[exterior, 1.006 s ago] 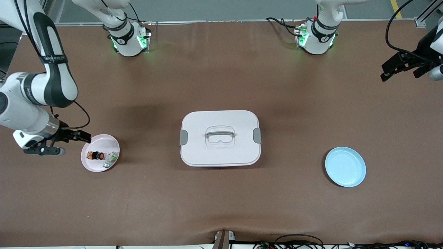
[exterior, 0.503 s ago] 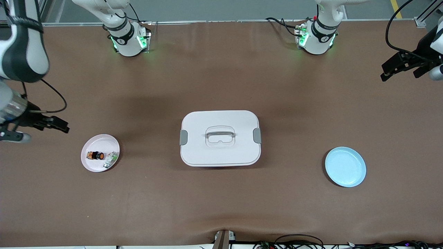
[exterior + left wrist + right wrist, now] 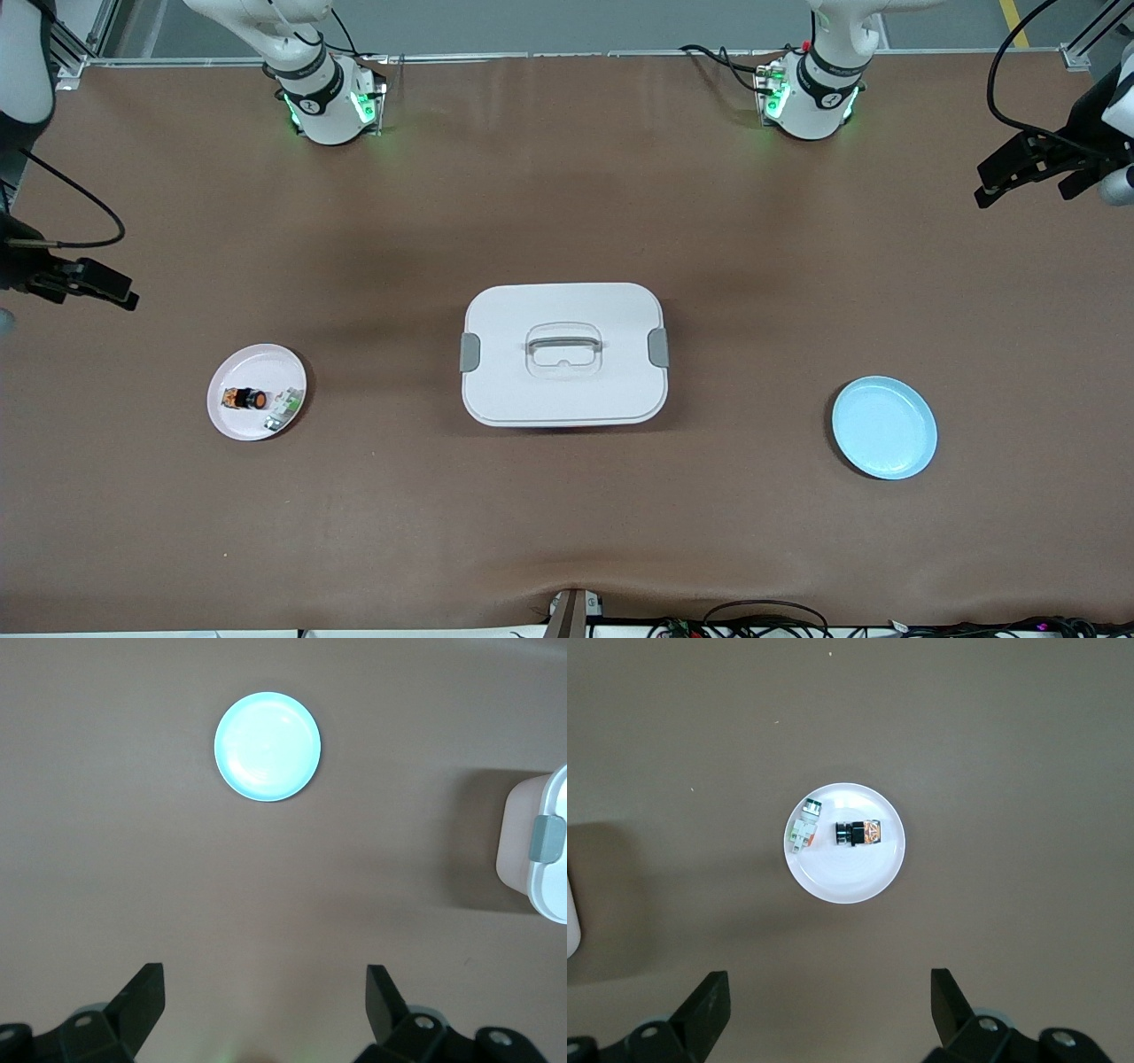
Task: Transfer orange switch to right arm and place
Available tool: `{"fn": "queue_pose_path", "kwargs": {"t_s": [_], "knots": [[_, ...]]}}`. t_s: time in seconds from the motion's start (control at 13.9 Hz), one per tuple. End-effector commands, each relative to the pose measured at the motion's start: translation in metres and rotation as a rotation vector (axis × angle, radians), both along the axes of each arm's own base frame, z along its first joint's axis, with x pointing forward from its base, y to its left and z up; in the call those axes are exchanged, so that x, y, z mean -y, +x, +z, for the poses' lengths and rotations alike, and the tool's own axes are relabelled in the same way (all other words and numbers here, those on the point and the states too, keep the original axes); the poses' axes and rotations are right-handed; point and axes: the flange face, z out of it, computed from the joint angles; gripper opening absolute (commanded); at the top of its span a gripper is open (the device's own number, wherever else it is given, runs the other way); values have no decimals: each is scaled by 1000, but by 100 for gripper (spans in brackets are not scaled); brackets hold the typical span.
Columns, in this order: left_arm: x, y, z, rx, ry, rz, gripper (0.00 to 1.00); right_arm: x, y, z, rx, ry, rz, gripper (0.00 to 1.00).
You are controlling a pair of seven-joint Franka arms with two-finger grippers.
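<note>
The orange switch, black with a round orange button, lies in a small pink plate toward the right arm's end of the table. It also shows in the right wrist view, on the plate. My right gripper is open and empty, high over the table's edge at its own end; its open fingers frame bare table. My left gripper is open and empty, high over the table's edge at its own end, and waits.
A small green-and-white part lies beside the switch in the pink plate. A white lidded box with a grey handle stands mid-table. A light blue plate sits toward the left arm's end, also in the left wrist view.
My right gripper has risen and drawn away from the pink plate toward the table's edge. The switch stays in the plate. The left arm has not moved.
</note>
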Motion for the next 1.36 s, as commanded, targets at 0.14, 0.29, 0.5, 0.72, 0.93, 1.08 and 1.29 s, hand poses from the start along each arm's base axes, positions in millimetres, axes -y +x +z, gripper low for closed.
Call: {"fn": "queue_pose_path", "kwargs": {"t_s": [0.14, 0.29, 0.5, 0.72, 0.93, 1.08, 1.29], "knots": [[1, -9, 7, -8, -11, -18, 100, 4, -37, 55, 37, -6, -34, 100], [1, -9, 7, -10, -11, -20, 100, 17, -49, 59, 17, 42, -69, 100], [5, -9, 7, -11, -10, -26, 100, 19, -59, 59, 2, 83, -77, 100], [11, -10, 8, -10, -9, -30, 100, 18, -58, 64, 18, 62, -50, 100], [12, -10, 8, -10, -11, -31, 100, 14, -53, 71, 50, 19, -5, 100], [11, -11, 8, -13, -10, -38, 100, 12, -50, 75, 72, 13, 3, 100], [13, -13, 9, -22, -8, -42, 100, 6, -47, 77, 83, -26, 98, 100]]}}
